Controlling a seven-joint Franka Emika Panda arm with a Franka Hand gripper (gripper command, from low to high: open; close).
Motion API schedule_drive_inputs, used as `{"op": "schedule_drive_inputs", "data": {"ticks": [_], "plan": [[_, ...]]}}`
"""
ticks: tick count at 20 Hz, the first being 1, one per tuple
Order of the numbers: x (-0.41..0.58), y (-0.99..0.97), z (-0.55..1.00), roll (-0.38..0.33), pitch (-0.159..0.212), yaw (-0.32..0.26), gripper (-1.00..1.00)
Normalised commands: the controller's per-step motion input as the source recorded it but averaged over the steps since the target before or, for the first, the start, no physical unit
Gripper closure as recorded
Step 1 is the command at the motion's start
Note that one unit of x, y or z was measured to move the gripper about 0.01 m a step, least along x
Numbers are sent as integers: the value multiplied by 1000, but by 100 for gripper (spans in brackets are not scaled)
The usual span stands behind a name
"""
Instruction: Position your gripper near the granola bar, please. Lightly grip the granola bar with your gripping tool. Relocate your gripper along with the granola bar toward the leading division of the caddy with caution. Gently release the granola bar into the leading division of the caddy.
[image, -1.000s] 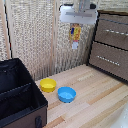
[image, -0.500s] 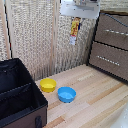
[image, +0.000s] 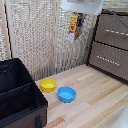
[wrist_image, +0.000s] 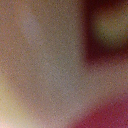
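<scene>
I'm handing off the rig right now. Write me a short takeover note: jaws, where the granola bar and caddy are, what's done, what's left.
Gripper: high at the top of the exterior view, jaws shut on the granola bar, which hangs below it, well above the table.
Caddy: on the table at the exterior view's lower left, compartments open and showing nothing inside.
Yellow bowl and blue bowl sit between the caddy and the wooden cabinet.
Wrist view is a close blur, no use.
Done: approach, grasp, lift.
Left: carry over to the caddy, lower into the leading division, release gently.
</scene>
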Motion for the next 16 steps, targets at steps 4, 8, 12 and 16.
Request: {"op": "schedule_drive_inputs", "data": {"ticks": [4, 8, 12, 16], "plan": [[-95, 891, 0, -18, 19, -53, 100], [-72, 904, -1, -18, 21, -52, 100], [-134, 926, -35, -29, 42, -32, 100], [-235, 935, -14, -17, 40, -7, 100]]}}
